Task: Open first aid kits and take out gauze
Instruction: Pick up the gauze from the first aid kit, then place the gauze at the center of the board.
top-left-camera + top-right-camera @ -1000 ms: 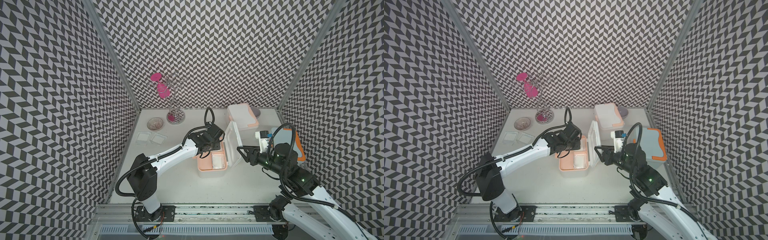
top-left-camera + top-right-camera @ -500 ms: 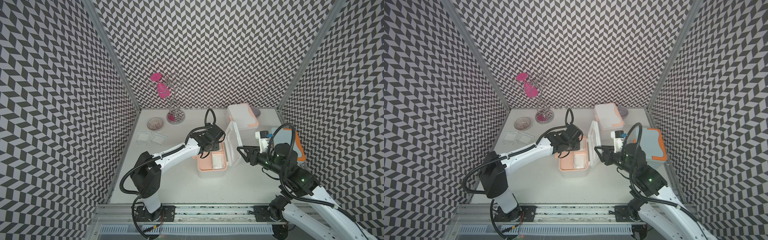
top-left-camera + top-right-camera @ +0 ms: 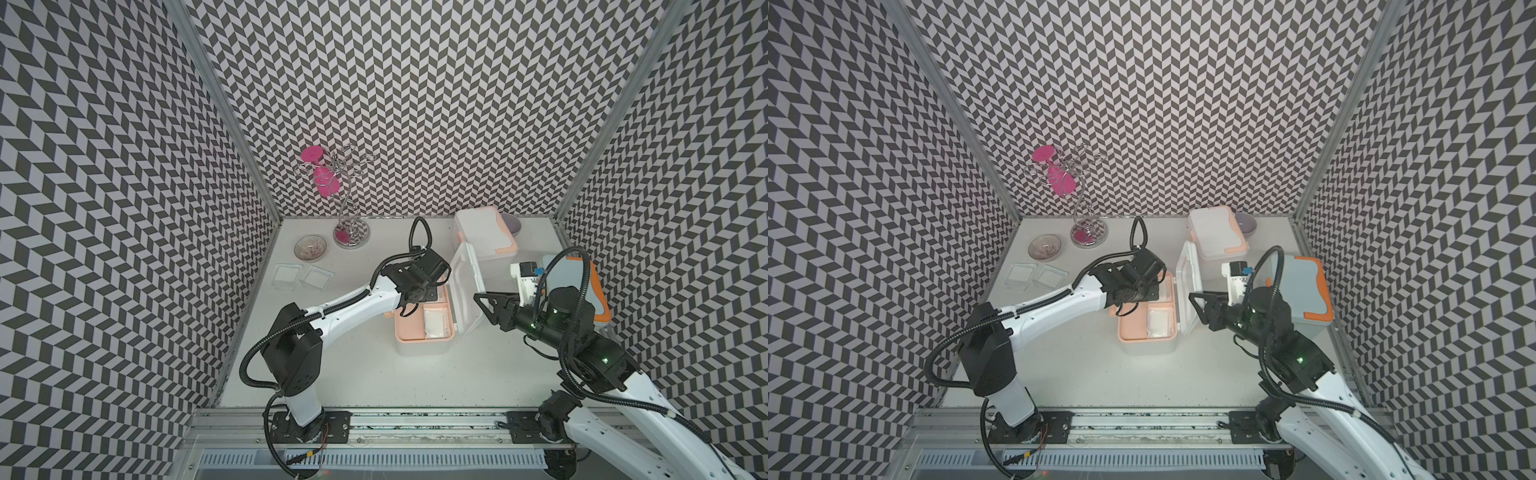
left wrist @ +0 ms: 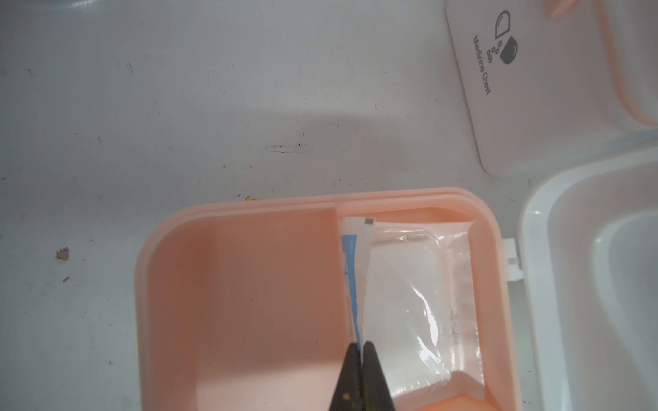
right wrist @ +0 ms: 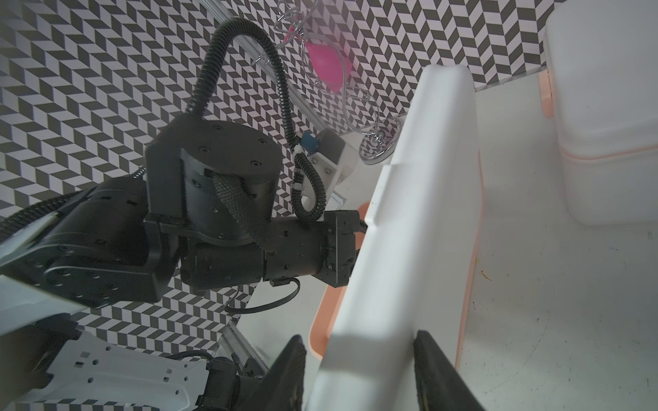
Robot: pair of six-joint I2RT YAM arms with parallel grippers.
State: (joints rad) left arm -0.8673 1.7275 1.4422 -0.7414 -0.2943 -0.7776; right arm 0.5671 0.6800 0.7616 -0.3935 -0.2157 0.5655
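Left wrist view: left gripper [image 4: 361,350] pinched fully shut on upright edge of blue-striped packet [image 4: 352,270], which stands against the divider in a side compartment of the open kit [image 4: 320,199]; gauze [image 4: 409,302] in clear film lies flat just beside it, touching; whether the striped bit is that pack's own backing or a separate item, can't tell. Right wrist view: right gripper [image 5: 359,359] clamped across rim of the lid [image 5: 420,213], one finger each side, lid held about upright.

Progress, my read: roughly mid-task. Done: one kit open; one gauze pack [image 3: 284,276] and a second pack [image 3: 318,277] lie out on the table [image 3: 374,374], side by side near the ribbed glass bowl [image 3: 309,248]. Left: pinched item not yet lifted clear; another white pad [image 3: 436,326] sits in the next compartment; closed white kit [image 3: 486,235] at back and pale blue kit [image 3: 1302,286] w/ orange trim both look shut; whether those were already emptied, can't tell.

Materials etc.: kits are matte moulded plastic, boxy w/ rounded corners; peach tray, smooth walls; lid white, dished underside; closed white kit's side wall printed "Medicine Chest" w/ pill icon. Wrapper is glossy crinkled film w/ glare streaks; pad inside flat, square, soft-looking. Gripper fingers black, tapering to thin tips. Table pale, scuffed, a few crumbs.
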